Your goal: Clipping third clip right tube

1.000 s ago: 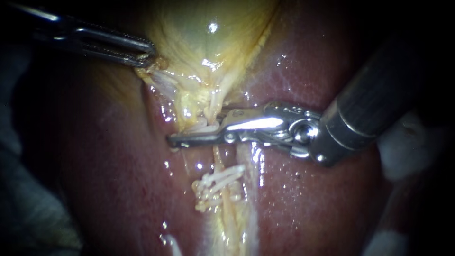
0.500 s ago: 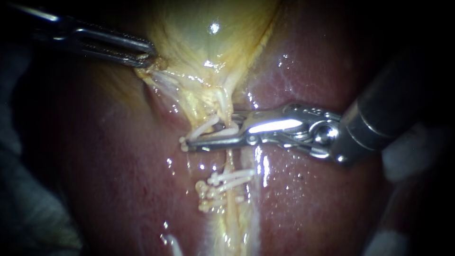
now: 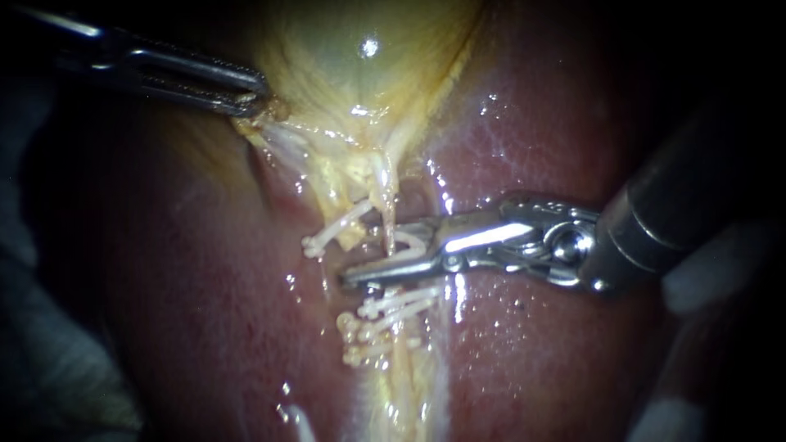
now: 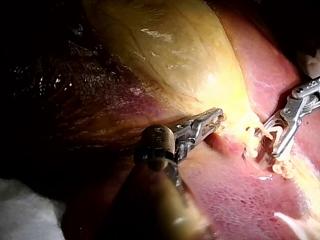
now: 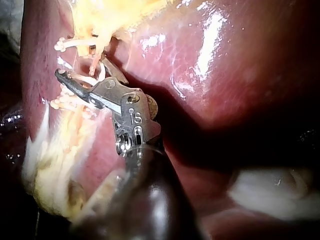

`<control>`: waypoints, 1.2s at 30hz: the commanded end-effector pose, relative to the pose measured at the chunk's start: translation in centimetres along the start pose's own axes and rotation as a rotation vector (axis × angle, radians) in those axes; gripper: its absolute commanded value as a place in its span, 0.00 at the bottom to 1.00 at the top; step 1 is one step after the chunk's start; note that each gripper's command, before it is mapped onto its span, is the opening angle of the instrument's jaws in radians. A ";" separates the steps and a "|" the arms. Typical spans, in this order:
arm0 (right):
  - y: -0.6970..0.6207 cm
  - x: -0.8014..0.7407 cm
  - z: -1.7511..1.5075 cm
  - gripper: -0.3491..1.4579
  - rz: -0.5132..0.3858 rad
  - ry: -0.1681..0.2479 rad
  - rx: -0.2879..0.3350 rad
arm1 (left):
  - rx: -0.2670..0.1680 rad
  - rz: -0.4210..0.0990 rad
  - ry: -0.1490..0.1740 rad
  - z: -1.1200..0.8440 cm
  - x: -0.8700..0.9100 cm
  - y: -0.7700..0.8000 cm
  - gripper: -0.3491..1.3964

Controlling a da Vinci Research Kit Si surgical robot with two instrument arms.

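Claws number two, one on each of two instruments. That of the right instrument stands open, a gap showing between its two halves. It lies across the pale tube, and a whitish strand sits in the gap without being pinched. The claw of the left instrument is closed on the frayed lower edge of the gallbladder, well apart from the other claw.

One lone clip sits slanted on the tissue just above the open claw, clear of it. Just below the claw is a bunch of clips. It holds at least two, but they are packed too tightly to count surely. I cannot tell which tube of a pair this one is.

One gallbladder narrows down into the tube, and the liver spreads red on both sides. Bare liver lies open to the left of the clips and below the right shaft. That shaft fills the upper right, the left one the upper left corner. The claw itself sits hemmed in between the lone clip and the bunch.
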 end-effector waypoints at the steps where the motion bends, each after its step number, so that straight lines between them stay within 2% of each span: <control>1: 0.00 0.00 0.00 0.46 0.010 -0.003 0.000 | 0.000 0.000 0.000 0.00 0.00 0.00 0.00; 15: -0.04 0.07 -0.02 0.46 0.040 0.062 0.049 | 0.000 0.000 0.000 0.00 0.00 0.00 0.00; 24: -0.11 0.34 -0.12 0.45 0.083 0.145 0.112 | 0.000 0.000 0.000 -0.01 0.00 0.00 0.00; 29: -0.17 0.44 -0.17 0.44 0.175 0.201 0.171 | -0.001 0.000 0.000 -0.01 0.00 0.00 0.00; 32: -0.20 0.48 -0.19 0.44 0.191 0.207 0.204 | -0.001 0.000 0.000 -0.01 0.00 0.00 0.00; 36: -0.21 0.50 -0.19 0.44 0.186 0.187 0.236 | -0.001 0.000 0.000 -0.01 0.00 0.00 0.00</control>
